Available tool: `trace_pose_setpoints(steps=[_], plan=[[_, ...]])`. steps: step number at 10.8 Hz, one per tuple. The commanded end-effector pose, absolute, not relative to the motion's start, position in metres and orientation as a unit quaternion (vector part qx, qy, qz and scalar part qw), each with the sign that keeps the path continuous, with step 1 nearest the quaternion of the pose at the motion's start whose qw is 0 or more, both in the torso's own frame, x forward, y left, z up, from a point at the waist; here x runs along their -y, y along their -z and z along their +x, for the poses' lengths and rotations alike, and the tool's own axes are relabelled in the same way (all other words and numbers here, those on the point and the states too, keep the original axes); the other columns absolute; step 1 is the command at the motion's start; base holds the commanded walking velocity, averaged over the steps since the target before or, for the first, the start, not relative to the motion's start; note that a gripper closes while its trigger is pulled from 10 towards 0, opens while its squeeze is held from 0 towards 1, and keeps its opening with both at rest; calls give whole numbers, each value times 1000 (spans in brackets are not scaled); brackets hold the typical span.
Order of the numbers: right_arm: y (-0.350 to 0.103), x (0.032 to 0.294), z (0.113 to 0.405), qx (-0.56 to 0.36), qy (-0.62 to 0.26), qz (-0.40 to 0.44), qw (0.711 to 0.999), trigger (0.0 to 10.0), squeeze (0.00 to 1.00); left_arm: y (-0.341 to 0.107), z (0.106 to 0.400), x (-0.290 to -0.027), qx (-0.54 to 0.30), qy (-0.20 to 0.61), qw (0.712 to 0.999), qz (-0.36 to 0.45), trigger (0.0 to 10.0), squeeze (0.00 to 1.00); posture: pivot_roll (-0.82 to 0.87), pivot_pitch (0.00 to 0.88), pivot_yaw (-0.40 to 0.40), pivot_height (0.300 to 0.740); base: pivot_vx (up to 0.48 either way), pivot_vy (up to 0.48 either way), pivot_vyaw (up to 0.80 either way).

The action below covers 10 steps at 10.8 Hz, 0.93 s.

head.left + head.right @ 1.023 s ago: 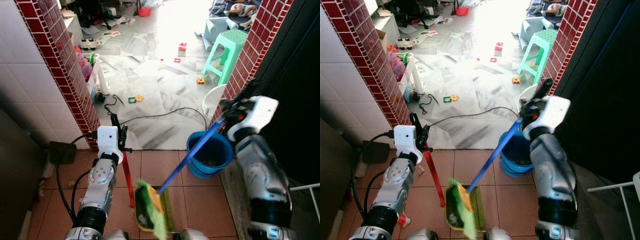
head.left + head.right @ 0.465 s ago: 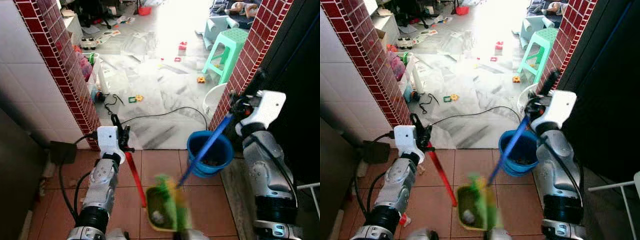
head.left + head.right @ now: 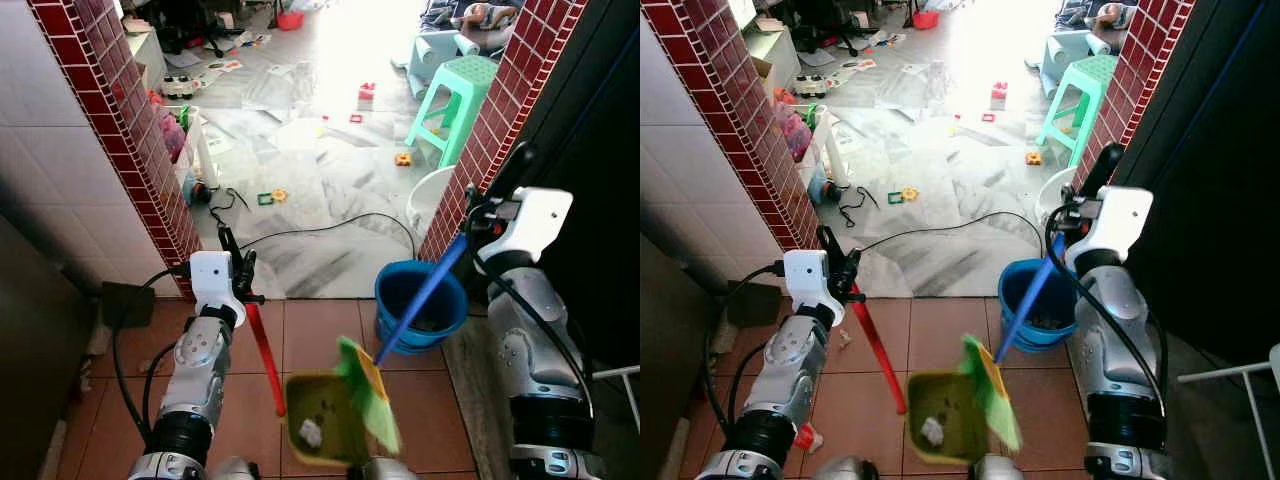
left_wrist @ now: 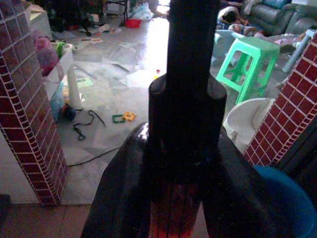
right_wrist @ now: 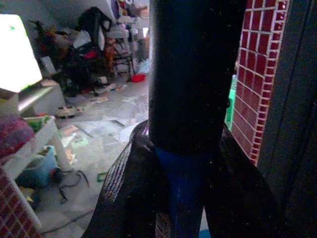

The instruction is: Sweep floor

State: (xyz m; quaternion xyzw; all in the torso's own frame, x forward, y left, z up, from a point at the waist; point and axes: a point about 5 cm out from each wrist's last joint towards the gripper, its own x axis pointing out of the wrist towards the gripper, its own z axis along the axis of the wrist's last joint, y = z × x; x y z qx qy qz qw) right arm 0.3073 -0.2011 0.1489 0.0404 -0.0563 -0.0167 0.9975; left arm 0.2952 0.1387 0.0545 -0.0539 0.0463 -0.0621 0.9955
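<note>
Terracotta floor tiles (image 3: 320, 335) lie under the robot, and beyond a doorway framed by two red brick pillars (image 3: 120, 130) the grey marble floor (image 3: 310, 180) is bright and littered with papers and small toys. Beside the right pillar stands a blue bucket (image 3: 420, 305), which I take as the landmark. Behind the bucket, further into the room, stands a green plastic stool (image 3: 455, 100), and a white basin (image 3: 430, 200) leans just behind the bucket at the pillar. A black cable (image 3: 330, 225) runs across the marble floor, left of the bucket. In front of the bucket and to its left, the olive green dustpan (image 3: 320, 430) sits above the tiles with a small white scrap inside; its red handle (image 3: 265, 355) is clamped in the left gripper (image 3: 232, 275). The right gripper (image 3: 478, 215), above the bucket, is closed around the blue broom handle (image 3: 415, 300), which crosses in front of the bucket down to the green broom head (image 3: 370, 395) at the dustpan's right edge.
</note>
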Motion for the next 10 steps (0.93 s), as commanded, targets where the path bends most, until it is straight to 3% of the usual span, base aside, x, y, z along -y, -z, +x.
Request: trace_pose_setpoints(steps=[1, 3, 5, 10], plan=[[-152, 208, 306, 71, 34, 23, 997, 10000, 0, -68, 299, -139, -16, 69, 996, -62, 10000, 0, -142, 0, 22, 740, 0, 0, 0], [-135, 221, 293, 52, 87, 0, 995, 10000, 0, -77, 292, -144, 7, 76, 996, -52, 10000, 0, -134, 0, 28, 740, 0, 0, 0], [-115, 218, 278, 30, 103, -9, 994, 10000, 0, -76, 283, -147, 5, 79, 996, -48, 10000, 0, -126, 0, 33, 740, 0, 0, 0], [-99, 212, 268, 14, 110, -10, 994, 10000, 0, -73, 276, -143, -10, 104, 993, -53, 10000, 0, -130, 0, 50, 740, 0, 0, -800]])
